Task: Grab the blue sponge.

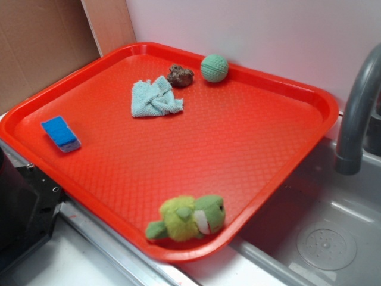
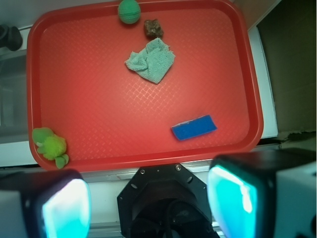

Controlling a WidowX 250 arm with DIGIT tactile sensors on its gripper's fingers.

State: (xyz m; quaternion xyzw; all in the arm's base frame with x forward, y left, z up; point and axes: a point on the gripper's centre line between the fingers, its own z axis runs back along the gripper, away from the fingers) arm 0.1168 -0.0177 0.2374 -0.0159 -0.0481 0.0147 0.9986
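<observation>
Overhead, the claw [image 2: 148,201] hangs above the near edge of the red tray [image 2: 99,158], its two fingers [image 2: 64,208] spread wide apart, nothing between them. Pads glow cyan in the wrist view.

Sponge [image 1: 61,133] lies flat on the tray, close to one rim, blue face up with a pale layer showing along its side; in the wrist view the sponge [image 2: 194,127] sits just ahead of the right finger, well clear of it.

Teal rag [image 1: 155,98] crumpled toward the tray's far side. Brown lump [image 1: 180,75] just beyond the rag, green ball [image 1: 214,68] beside the lump near the far rim. Green plush toy [image 1: 187,218] rests against the rim in another corner, well apart from the sponge.

Grey faucet [image 1: 357,113] stands off the tray over a sink [image 1: 327,238].
</observation>
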